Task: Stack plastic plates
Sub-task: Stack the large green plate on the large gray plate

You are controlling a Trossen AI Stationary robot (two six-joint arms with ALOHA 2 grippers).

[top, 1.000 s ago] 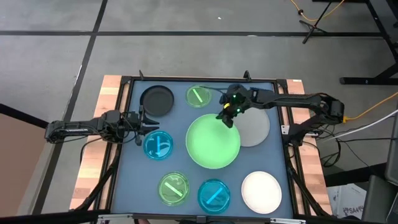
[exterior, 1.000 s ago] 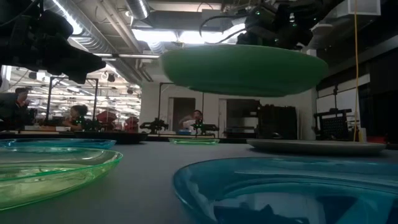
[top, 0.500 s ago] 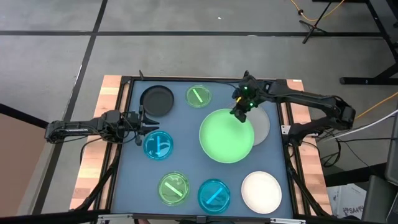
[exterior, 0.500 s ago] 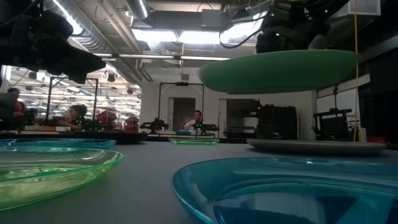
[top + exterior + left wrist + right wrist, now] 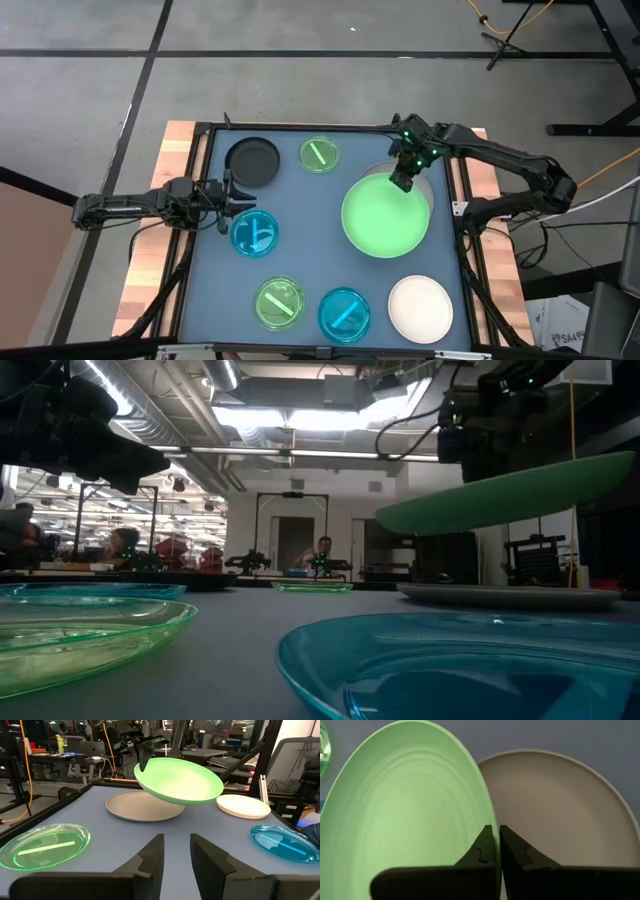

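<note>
My right gripper [image 5: 405, 180] is shut on the large light green plate [image 5: 384, 216], which hangs in the air over the large grey plate [image 5: 426, 196] lying flat on the table's right side. The green plate also shows in the low view [image 5: 505, 494] and the left wrist view [image 5: 180, 781], the grey plate below it [image 5: 142, 806]. My left gripper [image 5: 232, 194] is open and empty at the table's left, near a small blue plate [image 5: 254, 232]. My right gripper pinches the light green plate's rim [image 5: 491, 845] at its far edge between its two fingers, one finger on the plate's upper face, one on its underside. The fingers come from above and the far side. The plate is lifted clear, tilted, over the grey plate.
A small black plate [image 5: 252, 160] and a small green plate [image 5: 319, 154] lie at the far side. A green plate [image 5: 279, 303], a blue plate [image 5: 344, 313] and a white plate [image 5: 420, 308] lie along the near side. A dark frame [image 5: 300, 127] bounds the mat.
My right gripper has carried the light green plate toward the table's right edge, from the middle of the mat to above the grey plate. The plate has stayed clear of the table and has tipped, its right side now higher in the low view.
</note>
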